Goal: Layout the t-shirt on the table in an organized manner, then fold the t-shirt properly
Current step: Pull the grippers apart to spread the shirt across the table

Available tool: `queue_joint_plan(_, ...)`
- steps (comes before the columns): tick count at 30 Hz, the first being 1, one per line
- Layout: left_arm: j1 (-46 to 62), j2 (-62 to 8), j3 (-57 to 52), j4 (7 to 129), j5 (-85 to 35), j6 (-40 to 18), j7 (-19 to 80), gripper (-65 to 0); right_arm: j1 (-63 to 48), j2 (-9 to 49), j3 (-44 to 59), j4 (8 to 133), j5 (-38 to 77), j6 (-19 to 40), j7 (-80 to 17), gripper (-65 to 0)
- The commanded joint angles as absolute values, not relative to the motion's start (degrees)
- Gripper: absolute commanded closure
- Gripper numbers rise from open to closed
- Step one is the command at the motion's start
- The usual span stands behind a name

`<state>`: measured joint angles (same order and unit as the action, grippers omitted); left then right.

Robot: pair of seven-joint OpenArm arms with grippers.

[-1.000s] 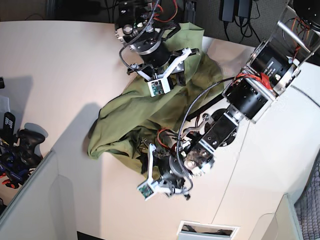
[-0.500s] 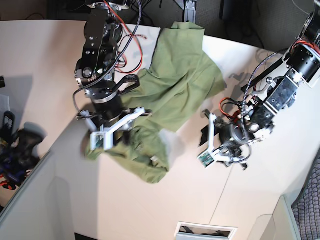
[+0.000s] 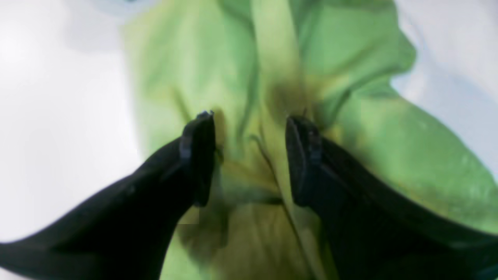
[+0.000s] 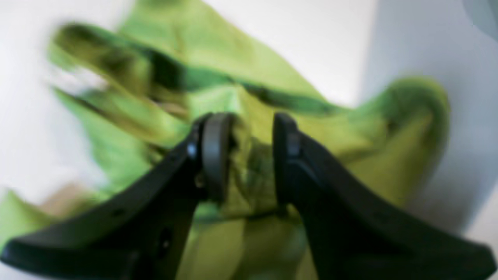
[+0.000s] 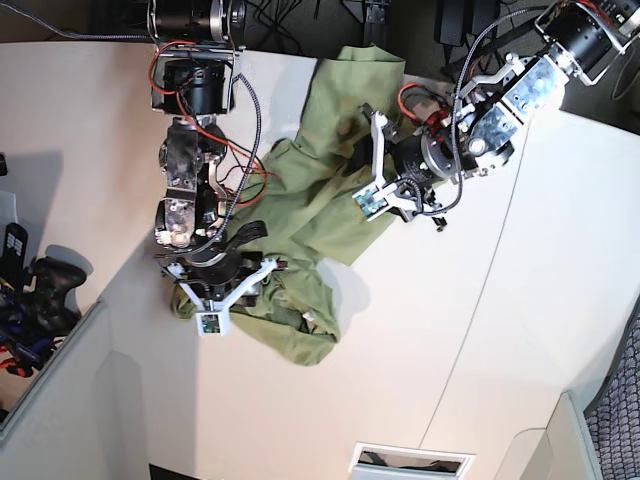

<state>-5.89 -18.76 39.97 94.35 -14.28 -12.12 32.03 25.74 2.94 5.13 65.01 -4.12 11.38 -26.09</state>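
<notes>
The olive-green t-shirt (image 5: 335,95) lies crumpled on the white table (image 5: 450,330), running from the far edge down to the front left. My left gripper (image 5: 358,155) is over the shirt's upper right part. In the left wrist view the left gripper (image 3: 249,155) is open, its fingers (image 3: 198,155) above the t-shirt (image 3: 350,58) with nothing between them. My right gripper (image 5: 232,288) is at the shirt's lower left bunch. In the blurred right wrist view the right gripper (image 4: 251,155) is part open above the t-shirt (image 4: 272,74), holding nothing.
A game controller (image 5: 50,285) and other dark items sit off the table's left edge. A white box (image 5: 415,460) is at the front edge. Cables hang behind the far edge (image 5: 300,15). A thin dark seam (image 5: 470,330) crosses the table on the right.
The left arm has swung from the bare table at the right up over the shirt's upper right part. The right gripper has shifted slightly toward the front over the lower left bunch.
</notes>
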Motion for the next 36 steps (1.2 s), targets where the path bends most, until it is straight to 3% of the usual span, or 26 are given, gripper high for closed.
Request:
queue_joint_plan(1,-6.81,-19.16,39.46,94.04,-14.06,-13.04,31.14,-32.6,27.4,4.51,5.19,65.41,-4.05,11.14,-24.62,-19.4)
queue_joint_plan(13,-7.9,-21.19,39.46,84.79,-10.41,-14.61,28.29,-32.6,21.96,13.67,5.26,64.51,-2.13,11.18,-27.22,-19.4)
queue_joint_plan(20,-18.48,-26.96,39.46,77.45,-7.79,-14.37,24.14,-32.6,14.35,15.55,5.3,67.2,0.14,11.14,-27.68,-19.4)
queue_joint_plan(26,-28.18,-27.99,39.46,70.06,-7.6,-14.15,21.45,-32.6,6.48,15.38,5.3,77.73,2.15,11.16,-27.7,-19.4)
queue_joint_plan(31,-31.73,-30.61,39.44,73.6,-9.1,-12.36,23.53,-32.6,3.92,15.4,5.3,86.41,2.15,11.14,-30.81,-19.4)
queue_joint_plan(36,-27.51,-38.26,39.44,89.14,-12.99,-12.53,28.58,-32.6,4.12,15.4,5.3,90.02,2.22,11.14,-31.55,-19.4)
